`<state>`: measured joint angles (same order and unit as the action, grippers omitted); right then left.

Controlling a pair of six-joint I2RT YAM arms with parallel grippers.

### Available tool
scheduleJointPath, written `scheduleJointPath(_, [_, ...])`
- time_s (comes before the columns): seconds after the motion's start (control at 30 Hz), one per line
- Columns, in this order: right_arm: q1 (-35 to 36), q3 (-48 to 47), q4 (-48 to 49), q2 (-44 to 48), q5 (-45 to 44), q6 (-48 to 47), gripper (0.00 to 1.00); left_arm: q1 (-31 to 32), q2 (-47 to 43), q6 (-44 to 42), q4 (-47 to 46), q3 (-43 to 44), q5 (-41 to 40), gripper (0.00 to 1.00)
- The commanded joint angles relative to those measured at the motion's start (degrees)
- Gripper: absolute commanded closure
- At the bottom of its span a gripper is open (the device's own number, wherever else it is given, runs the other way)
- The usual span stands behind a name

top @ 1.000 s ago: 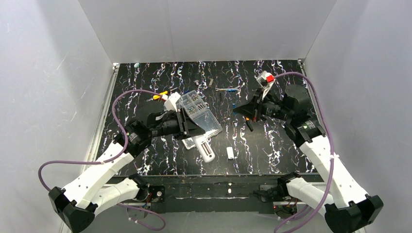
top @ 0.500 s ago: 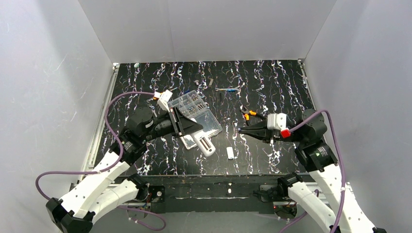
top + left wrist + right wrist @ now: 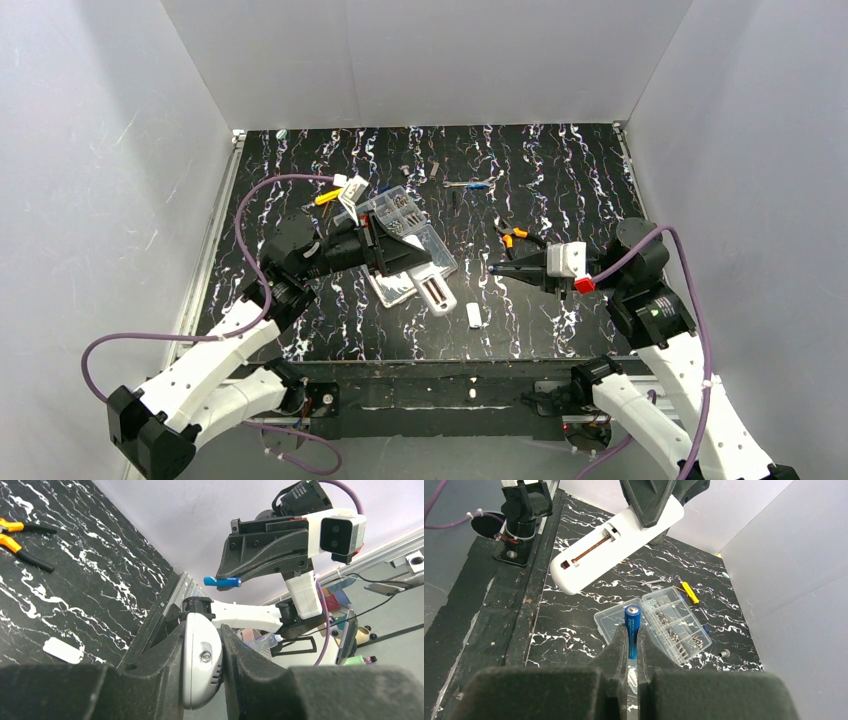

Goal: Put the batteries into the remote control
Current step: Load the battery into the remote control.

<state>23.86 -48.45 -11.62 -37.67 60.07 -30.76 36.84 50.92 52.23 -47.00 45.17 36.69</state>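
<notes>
The right tool [image 3: 631, 636] is pressed together on a blue battery [image 3: 632, 622], pinching it near its lower end so the rest stands clear of the fingertips. The right arm is folded at the elbow, its wrist level and pointing left above the black marbled surface [image 3: 560, 190]. Facing it, the left tool [image 3: 201, 645] clamps one end of the white remote control [image 3: 614, 542] and holds it tilted in the air, clear of the surface, with the long recess on its back turned toward the battery. The two are near but apart. The left arm reaches forward and to the right. Beneath lies a clear compartment box [image 3: 674, 625], lid open flat, with small metal parts in its cells. Orange-handled pliers [image 3: 512, 237] and a small white cover piece [image 3: 475, 315] lie nearby.
</notes>
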Motion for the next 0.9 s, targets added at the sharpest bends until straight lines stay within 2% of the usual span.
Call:
scheduleJointPath(0.0, [0.1,-3.4,-3.6,-0.3,0.9,-4.4,0.99,-0.2,-0.4,-3.2,-13.2,-0.4,3.9,1.00])
scheduleJointPath(0.1, [0.1,-2.4,-3.2,-0.3,0.3,-4.7,0.99,-0.2,-1.7,-6.9,-15.3,-2.9,1.4,1.00])
scheduleJointPath(0.2, [0.1,-1.7,-2.9,-0.4,-1.0,-4.0,0.99,-0.2,-1.8,-10.1,-18.7,-4.2,3.3,1.00])
scheduleJointPath(0.37, [0.1,-2.2,-4.1,-1.3,-0.5,-5.1,0.99,-0.2,0.1,-12.4,-31.2,-7.2,5.4,1.00])
scheduleJointPath(0.67, [0.1,-2.9,-4.3,-3.1,-0.6,-5.9,0.99,-0.2,0.2,-15.1,-30.4,-7.0,7.2,1.00])
scheduleJointPath(0.77, [0.1,-3.4,-4.6,-3.7,-1.2,-5.6,0.99,-0.3,0.4,-14.6,-27.5,-6.7,6.3,1.00])
scheduleJointPath(0.83, [0.1,-3.4,-2.6,-3.8,-5.2,-1.0,0.99,-0.2,0.1,-13.6,-22.9,-6.2,2.1,1.00])
scheduleJointPath(0.87, [0.1,-2.8,0.9,-3.9,-9.6,4.4,0.99,-0.2,-0.2,-12.5,-20.2,-6.2,-1.0,1.00])
